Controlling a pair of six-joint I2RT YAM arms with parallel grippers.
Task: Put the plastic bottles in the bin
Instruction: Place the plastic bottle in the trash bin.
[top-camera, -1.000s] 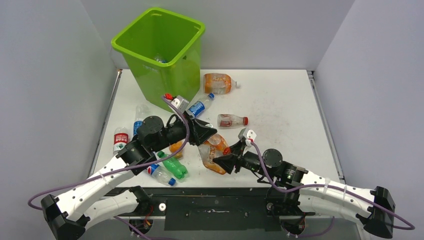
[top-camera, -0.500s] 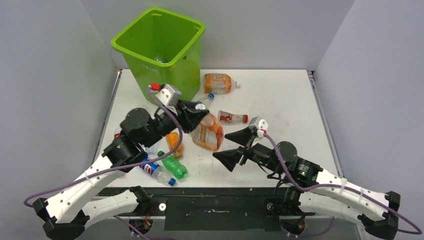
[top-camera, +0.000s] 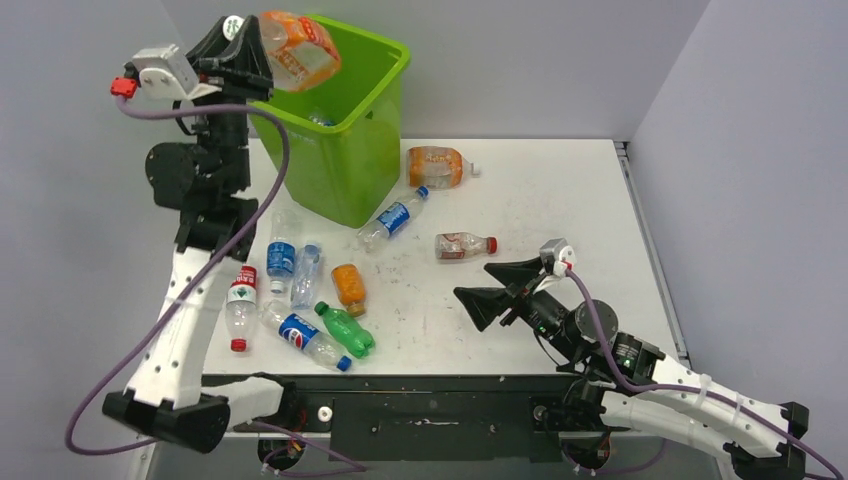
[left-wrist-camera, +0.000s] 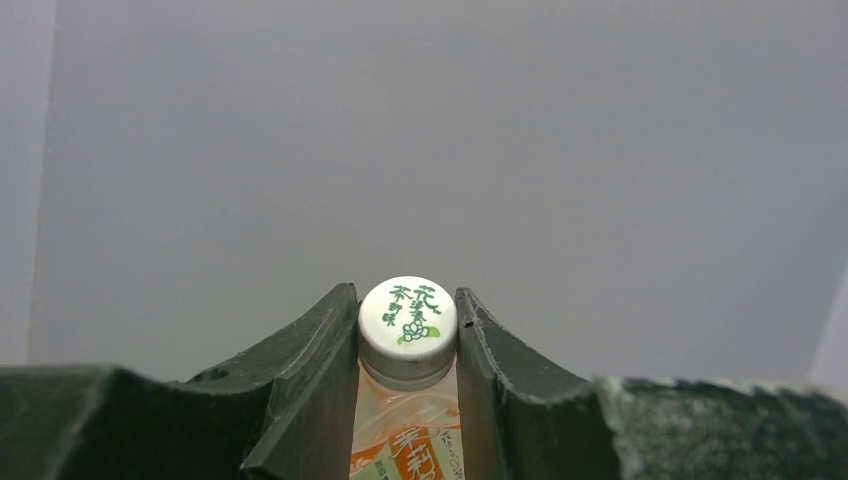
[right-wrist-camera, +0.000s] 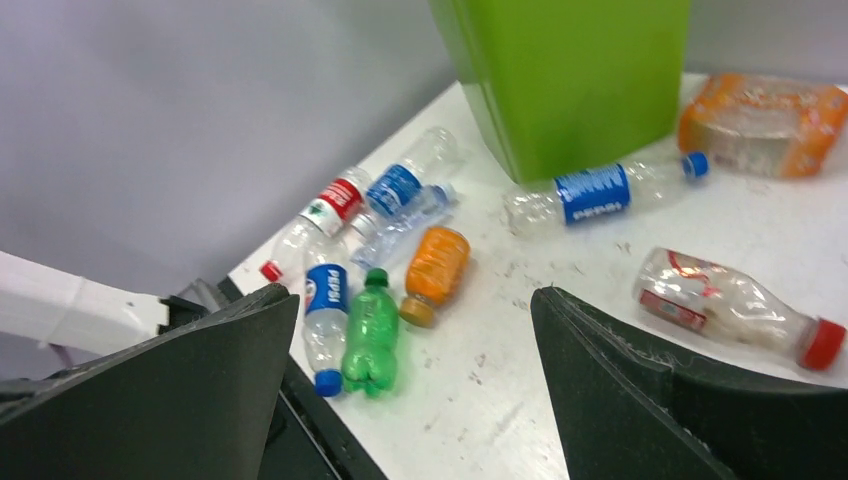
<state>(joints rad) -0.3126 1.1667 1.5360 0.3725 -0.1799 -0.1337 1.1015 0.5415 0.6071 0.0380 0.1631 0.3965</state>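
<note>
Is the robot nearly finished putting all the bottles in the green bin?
Not yet. Done: at least one bottle lies inside the bin. In hand: the left pincer holds an orange-labelled bottle by its neck, up at the bin's top. Left: about nine bottles on the table, like the green bottle. The right pincer is open and empty.

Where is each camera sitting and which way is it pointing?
Top: above and behind the arms, looking down at the table; both arms show, the left arm raised by the bin.
Left wrist: on the raised arm, facing a blank grey wall; left fingers pinch a white-capped bottle.
Right wrist: low over the table, facing the bin's base and loose bottles, between open right fingers.
Shared: top and right wrist both show the bin and green bottle.
</note>
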